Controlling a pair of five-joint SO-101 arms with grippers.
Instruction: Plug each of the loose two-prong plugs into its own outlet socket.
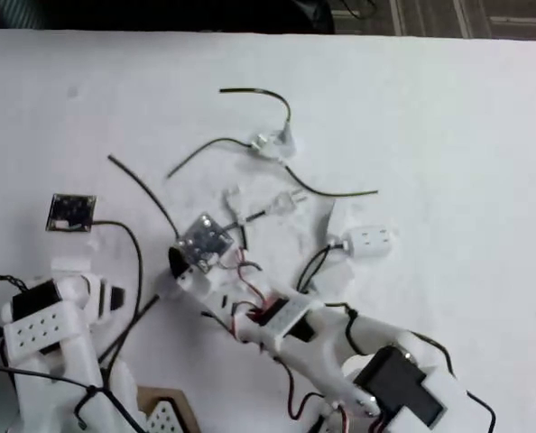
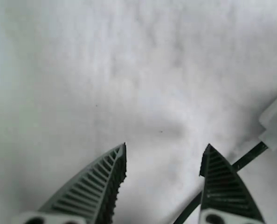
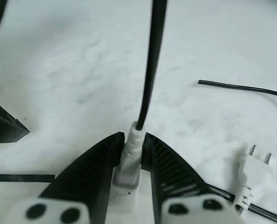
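Clamping a white plug (image 3: pixel 128 163), the right tool (image 3: pixel 135 136) sits nearly closed.

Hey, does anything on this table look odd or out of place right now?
One thing: the right gripper is shut on a white plug body with its black cord leading out ahead of the jaws. Any prongs would therefore face back into the gripper, which is awkward for plugging in. Otherwise nothing looks damaged.

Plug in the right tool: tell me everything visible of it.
The plug has a white, plastic-looking body, narrowing to a collar where a black cord leaves it. It is clamped between the ribbed black fingers of the right tool, cord end pointing away from the wrist. Its prongs are hidden.
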